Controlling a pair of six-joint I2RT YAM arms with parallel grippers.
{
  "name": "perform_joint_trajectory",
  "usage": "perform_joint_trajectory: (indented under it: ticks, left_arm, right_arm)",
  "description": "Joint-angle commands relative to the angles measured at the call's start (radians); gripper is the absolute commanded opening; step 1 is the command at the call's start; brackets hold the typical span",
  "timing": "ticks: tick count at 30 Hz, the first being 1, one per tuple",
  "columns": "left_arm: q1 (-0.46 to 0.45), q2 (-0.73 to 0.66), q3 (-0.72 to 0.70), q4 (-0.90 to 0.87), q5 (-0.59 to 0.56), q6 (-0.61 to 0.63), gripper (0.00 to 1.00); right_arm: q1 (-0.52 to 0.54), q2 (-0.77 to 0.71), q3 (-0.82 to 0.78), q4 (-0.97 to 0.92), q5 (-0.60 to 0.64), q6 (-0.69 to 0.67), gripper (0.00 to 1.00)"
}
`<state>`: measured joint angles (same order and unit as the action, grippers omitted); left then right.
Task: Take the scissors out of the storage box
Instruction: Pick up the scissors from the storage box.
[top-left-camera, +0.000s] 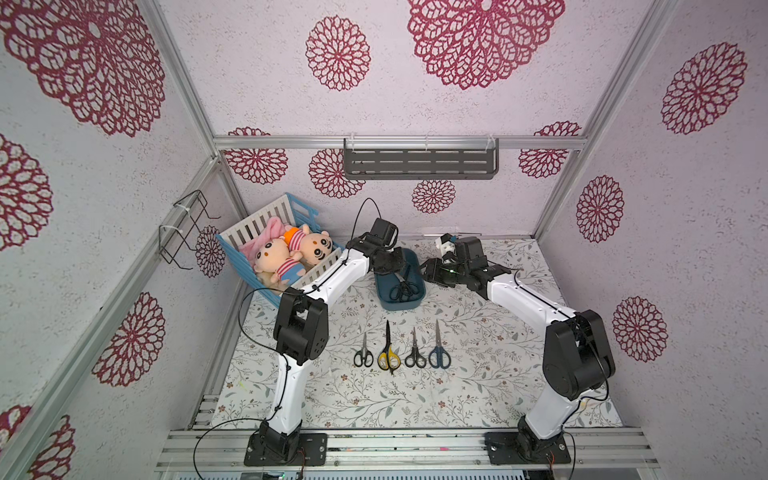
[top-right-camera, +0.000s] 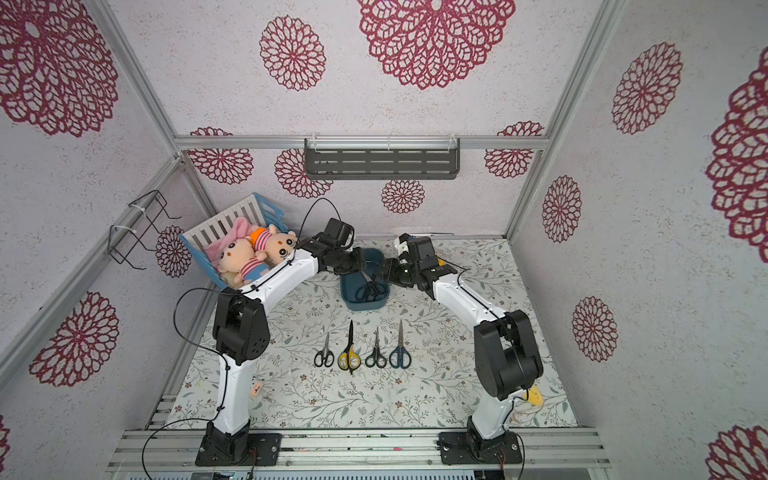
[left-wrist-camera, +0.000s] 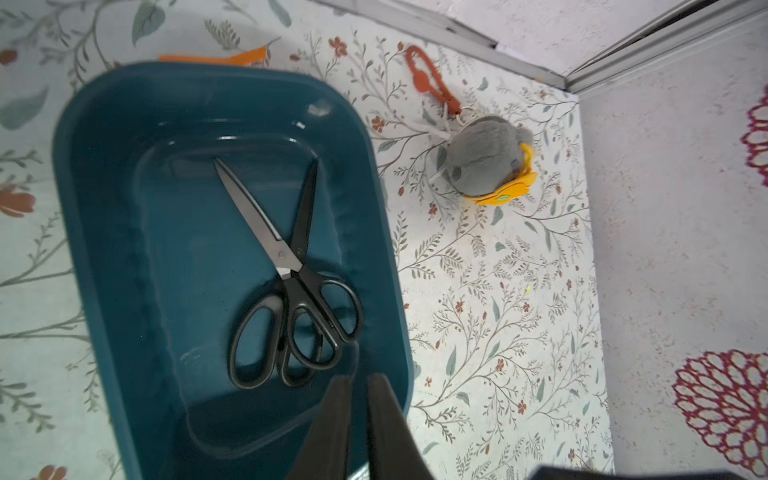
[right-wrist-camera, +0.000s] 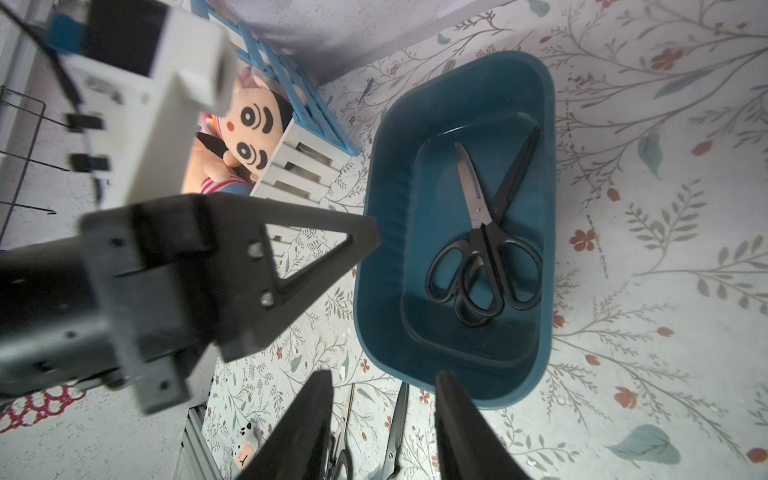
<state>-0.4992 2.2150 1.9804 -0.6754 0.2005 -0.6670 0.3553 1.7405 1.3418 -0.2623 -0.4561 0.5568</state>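
Left hand (left-wrist-camera: 360, 379) over storage box (left-wrist-camera: 104, 208); scissors (left-wrist-camera: 291, 266) just ahead.

scissors (left-wrist-camera: 291, 259) in storage box (left-wrist-camera: 104, 208), others (top-left-camera: 388, 353) — in front

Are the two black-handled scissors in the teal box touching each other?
Touching. Left wrist view: the steel-bladed pair lies across the black-bladed pair in the storage box, handles overlapping.

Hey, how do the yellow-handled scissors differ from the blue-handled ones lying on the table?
The yellow-handled scissors have dark blades; the blue-handled scissors have bright steel ones. The yellow-handled scissors look slightly longer than the blue-handled scissors. The blue-handled scissors end the row on the side of the right arm; the yellow-handled scissors lie inside it. Both lie flat, closed, tips toward the storage box.
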Motion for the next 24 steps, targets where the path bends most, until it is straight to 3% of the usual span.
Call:
perform_joint_trajectory:
  ticks: [1, 24]
  left_arm:
    - [-0.020, 0.062, 0.005, -0.060, -0.003, -0.026, 0.07]
    - [-0.038, 0.265, 0.126, -0.132, -0.057, -0.013, 0.14]
  right_arm:
    - [-0.003, -0.007, 0.012, -0.016, 0.037, -0.033, 0.45]
    - [-0.004, -0.015, 0.006, -0.037, 0.029, -0.032, 0.45]
